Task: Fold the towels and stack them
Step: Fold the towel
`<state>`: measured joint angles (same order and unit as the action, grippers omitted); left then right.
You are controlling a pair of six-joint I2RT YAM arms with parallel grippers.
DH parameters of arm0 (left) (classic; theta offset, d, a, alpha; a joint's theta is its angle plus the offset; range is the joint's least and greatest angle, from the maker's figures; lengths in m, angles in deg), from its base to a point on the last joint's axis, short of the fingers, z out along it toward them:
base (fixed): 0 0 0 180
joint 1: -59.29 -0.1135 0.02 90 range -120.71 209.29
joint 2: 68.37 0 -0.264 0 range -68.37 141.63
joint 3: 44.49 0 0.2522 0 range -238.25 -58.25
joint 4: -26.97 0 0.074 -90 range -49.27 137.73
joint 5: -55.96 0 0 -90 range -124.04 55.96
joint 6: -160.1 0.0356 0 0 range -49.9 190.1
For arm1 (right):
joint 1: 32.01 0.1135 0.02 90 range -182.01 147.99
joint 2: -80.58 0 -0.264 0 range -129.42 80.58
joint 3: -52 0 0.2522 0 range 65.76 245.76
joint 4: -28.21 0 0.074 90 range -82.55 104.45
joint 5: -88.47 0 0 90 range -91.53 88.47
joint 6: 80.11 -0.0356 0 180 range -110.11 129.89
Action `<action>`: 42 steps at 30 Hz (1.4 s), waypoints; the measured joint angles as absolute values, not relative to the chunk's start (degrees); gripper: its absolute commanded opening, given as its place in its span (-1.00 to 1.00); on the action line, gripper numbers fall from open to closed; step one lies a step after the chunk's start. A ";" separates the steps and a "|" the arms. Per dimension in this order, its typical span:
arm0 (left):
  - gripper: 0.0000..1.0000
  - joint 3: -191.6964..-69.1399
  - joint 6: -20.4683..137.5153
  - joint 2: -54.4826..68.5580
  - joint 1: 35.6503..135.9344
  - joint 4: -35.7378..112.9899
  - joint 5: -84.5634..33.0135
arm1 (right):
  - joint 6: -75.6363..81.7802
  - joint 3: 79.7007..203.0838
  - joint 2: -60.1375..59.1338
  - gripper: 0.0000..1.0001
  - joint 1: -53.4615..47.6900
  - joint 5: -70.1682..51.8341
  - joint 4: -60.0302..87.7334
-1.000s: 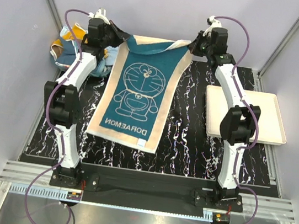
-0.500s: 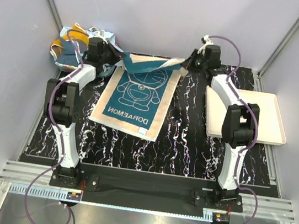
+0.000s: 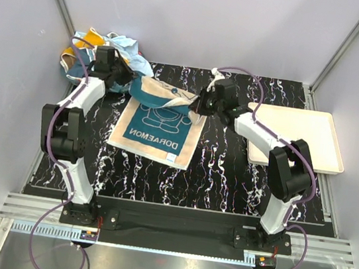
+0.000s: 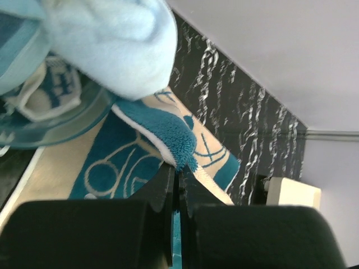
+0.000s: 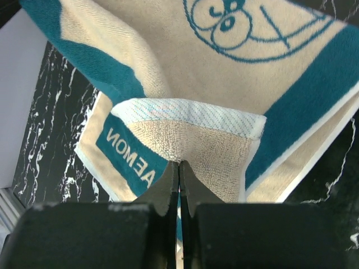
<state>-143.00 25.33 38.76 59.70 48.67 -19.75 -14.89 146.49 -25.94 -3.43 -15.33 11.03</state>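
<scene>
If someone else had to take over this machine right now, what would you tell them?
Grip: the left fingers are shut on one far corner of the Doraemon towel, the right fingers on the other.
Towel: its near half lies flat on the black marbled table; its far edge is held up over it, so the first fold is half made.
The other towels sit unfolded in a heap at the far left.
Left: finish this fold, fold the heap, stack. The cream tray holds none.

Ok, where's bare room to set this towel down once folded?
The cream tray on the right is bare. So is the mat between the teal towel and the tray, and along the near edge. The far-left corner is crowded by the towel pile.
</scene>
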 measured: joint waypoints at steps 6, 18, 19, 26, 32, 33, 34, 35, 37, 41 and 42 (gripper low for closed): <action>-0.86 -141.80 27.73 36.53 59.72 57.22 -22.79 | -16.35 139.97 -24.48 -1.00 -1.21 -13.01 13.43; 0.28 -125.93 27.03 34.59 57.51 61.57 -26.57 | -19.57 127.91 -20.24 -0.07 3.34 -14.98 17.30; 0.29 -124.68 26.77 34.11 57.29 61.70 -27.10 | -19.76 127.27 -19.47 -0.05 3.58 -15.39 17.41; 0.30 -119.13 25.57 26.30 57.31 60.81 -28.71 | -19.98 126.90 -14.53 -0.04 3.56 -12.36 14.65; 0.34 -114.91 25.02 23.86 57.36 58.47 -28.47 | -19.46 134.95 -19.62 -0.19 2.75 -7.07 9.30; 0.34 -114.02 25.00 23.86 57.36 58.25 -28.28 | -19.52 135.78 -20.76 -0.21 2.40 -6.67 9.04; 0.35 -113.19 24.98 23.86 57.40 57.96 -28.15 | -19.59 136.17 -21.74 -0.21 1.92 -6.56 8.95; 0.36 -112.55 24.98 23.86 57.56 57.85 -28.01 | -19.72 136.32 -22.51 -0.22 1.50 -6.48 8.71; 0.38 -112.01 24.96 23.86 57.90 57.83 -27.91 | -20.07 136.74 -24.50 -0.23 0.26 -6.13 8.03; 0.46 -111.98 24.76 23.86 58.71 56.43 -27.64 | -20.88 137.53 -28.52 -0.10 -1.77 -5.58 7.11; 0.48 -111.98 24.72 23.88 58.84 56.15 -27.56 | -21.18 137.53 -29.24 -0.06 -2.04 -5.58 7.00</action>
